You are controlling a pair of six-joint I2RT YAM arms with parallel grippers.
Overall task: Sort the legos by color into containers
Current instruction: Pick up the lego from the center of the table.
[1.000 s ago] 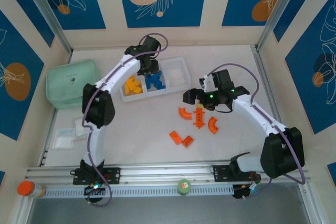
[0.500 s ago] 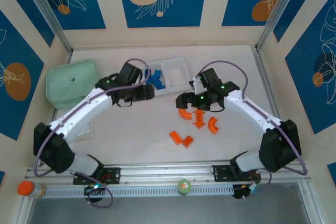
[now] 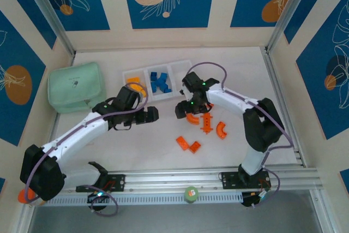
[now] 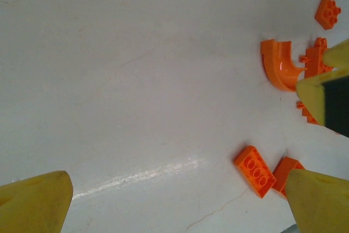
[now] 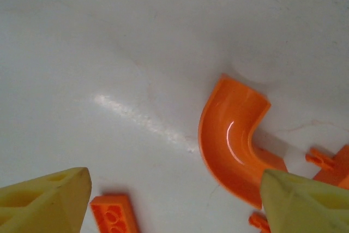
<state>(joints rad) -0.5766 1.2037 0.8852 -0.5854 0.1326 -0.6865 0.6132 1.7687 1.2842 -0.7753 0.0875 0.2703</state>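
Your right gripper (image 5: 173, 201) spread wide, holding nothing; curved red-orange plastic arch brick (image 5: 229, 135) lies between its jaws, nearer one. Your left gripper (image 4: 177, 200) also wide, empty

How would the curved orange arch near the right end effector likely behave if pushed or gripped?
The curved arch looks like glossy hard plastic, so probably stiff, light and slippery. Lying flat on the table, it should slide rather than roll.
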